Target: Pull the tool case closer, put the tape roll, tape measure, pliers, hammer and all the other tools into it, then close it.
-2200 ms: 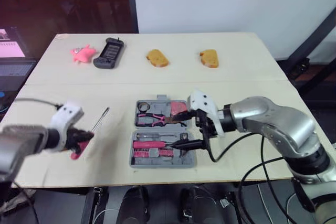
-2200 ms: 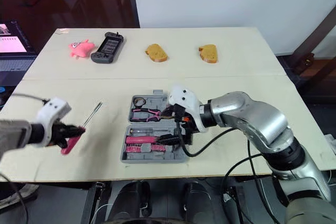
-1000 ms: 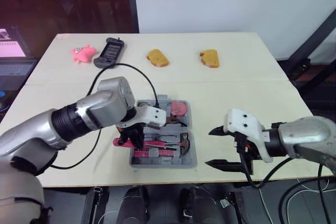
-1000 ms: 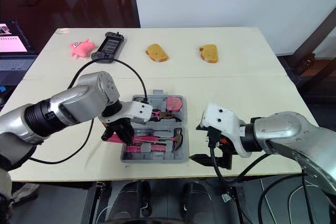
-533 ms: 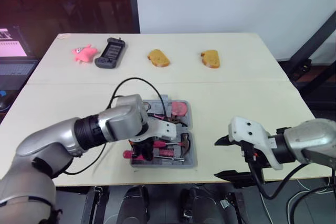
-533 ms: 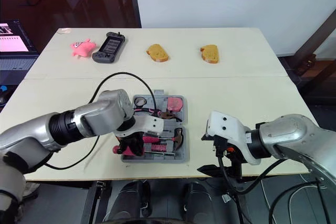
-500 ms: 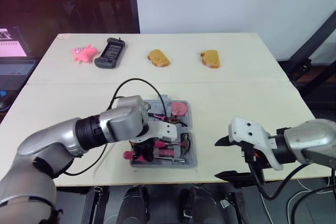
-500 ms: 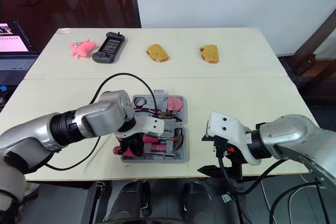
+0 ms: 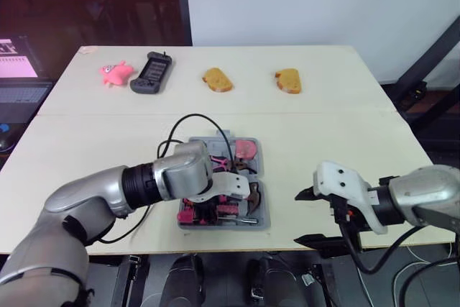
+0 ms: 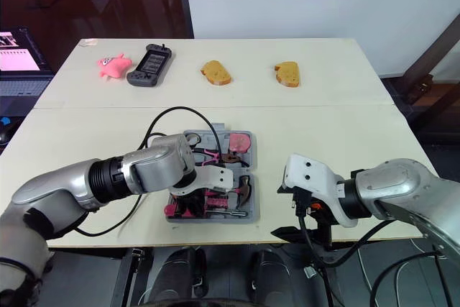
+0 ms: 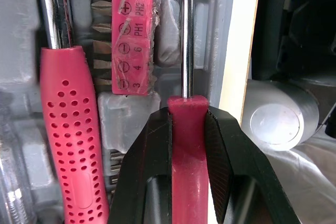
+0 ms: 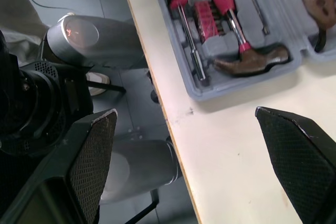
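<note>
**Item:** pink-handled, steel-shafted screwdriver. It is clamped by its handle in the left claw, both black fingers closed hard against it. The shaft runs along the groove at the near edge of the open grey plastic tool case. Whether it is seated or just above the groove cannot be told

**Change:** about two seconds back this claw stood well out to the left over the pale wooden table, carrying the same tool. It has since swung across and come down over the case's near half

**Right claw**: formerly at the case, now drawn back to the right by the table's front edge. Its fingers are spread wide and hold nothing

**Already lodged:** brown-headed hammer with perforated pink handle, pink bit holder

**Assessment:** probably the last loose tool. What remains is to release it and then fold the case shut

**Unrelated, far edge:** pink toy, black handheld device, two bread pieces
</note>
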You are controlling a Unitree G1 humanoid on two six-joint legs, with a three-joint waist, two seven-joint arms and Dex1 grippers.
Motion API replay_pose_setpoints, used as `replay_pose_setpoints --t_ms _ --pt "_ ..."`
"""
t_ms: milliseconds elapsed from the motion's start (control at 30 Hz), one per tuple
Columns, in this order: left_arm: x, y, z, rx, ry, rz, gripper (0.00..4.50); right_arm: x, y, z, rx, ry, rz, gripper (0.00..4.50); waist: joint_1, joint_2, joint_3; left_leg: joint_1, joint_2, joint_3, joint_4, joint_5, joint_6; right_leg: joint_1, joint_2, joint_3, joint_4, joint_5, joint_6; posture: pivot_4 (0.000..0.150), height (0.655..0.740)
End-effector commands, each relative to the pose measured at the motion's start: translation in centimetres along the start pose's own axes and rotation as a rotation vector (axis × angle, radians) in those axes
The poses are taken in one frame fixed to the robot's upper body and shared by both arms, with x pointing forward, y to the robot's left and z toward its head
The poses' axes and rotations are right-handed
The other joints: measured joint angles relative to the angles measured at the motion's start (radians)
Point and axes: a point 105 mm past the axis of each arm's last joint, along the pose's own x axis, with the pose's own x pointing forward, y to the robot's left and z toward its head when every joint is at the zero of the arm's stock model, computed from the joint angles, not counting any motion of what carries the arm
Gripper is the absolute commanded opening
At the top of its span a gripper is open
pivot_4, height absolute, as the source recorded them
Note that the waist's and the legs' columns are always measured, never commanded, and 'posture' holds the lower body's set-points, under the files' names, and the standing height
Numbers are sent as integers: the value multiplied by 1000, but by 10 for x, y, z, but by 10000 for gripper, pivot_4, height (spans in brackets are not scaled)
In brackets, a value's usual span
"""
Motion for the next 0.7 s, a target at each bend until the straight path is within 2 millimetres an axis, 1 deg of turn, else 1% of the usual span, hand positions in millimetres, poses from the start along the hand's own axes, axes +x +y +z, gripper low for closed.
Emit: replay_pose_setpoints --t_ms 33,133,267,433,667,700 --pt "-2 0 5 3 -15 16 3605 -4 -3 4 -30 -1 -32 45000 1 0 0 0 0 0 0 0 0 0 0 0 0 0 0 1500 7188" --pt "-2 1 8 5 -21 20 3605 -4 -3 4 -32 -4 -35 45000 1 0 0 0 0 0 0 0 0 0 0 0 0 0 0 1500 7188" --pt "0 -4 16 11 -43 15 3605 -5 -4 4 -25 0 -48 45000 1 0 0 0 0 0 0 0 0 0 0 0 0 0 0 1500 7188" --pt "2 0 20 23 -45 39 3605 -6 -6 4 -23 3 -57 45000 3 0 0 0 0 0 0 0 0 1 0 0 0 0 0 1500 7188" --pt "0 2 23 41 -61 50 3605 -6 -8 4 -28 4 -67 45000 10 1 0 0 0 -1 2 0 0 2 0 0 0 0 0 1500 7188" --pt "-1 3 24 43 -62 53 8602 -6 -8 4 -28 5 -67 45000 13 1 0 0 0 -1 3 0 1 3 0 0 0 0 0 1500 7188"
